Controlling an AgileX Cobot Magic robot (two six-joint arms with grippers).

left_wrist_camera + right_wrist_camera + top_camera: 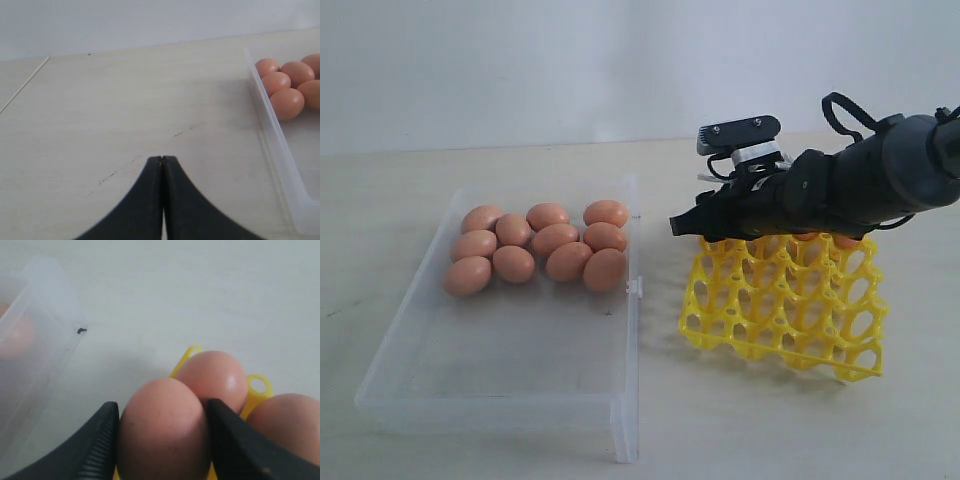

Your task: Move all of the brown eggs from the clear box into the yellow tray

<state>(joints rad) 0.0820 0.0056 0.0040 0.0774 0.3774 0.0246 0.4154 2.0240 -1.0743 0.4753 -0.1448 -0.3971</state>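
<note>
The right gripper (162, 437) has its ribbed black fingers (100, 445) pressed against both sides of a smooth brown egg (162, 415), whose long axis lies along the fingers. Two more eggs (215, 375) sit close by it in the yellow tray (257, 390). Only the exterior view shows the whole lattice tray, with the arm (840, 185) hiding the held egg over its far row, and the remaining eggs (555, 240) clustered at the far end of the clear box (500, 390). The left gripper (161, 161) is closed on nothing over the pale table (125, 100).
</note>
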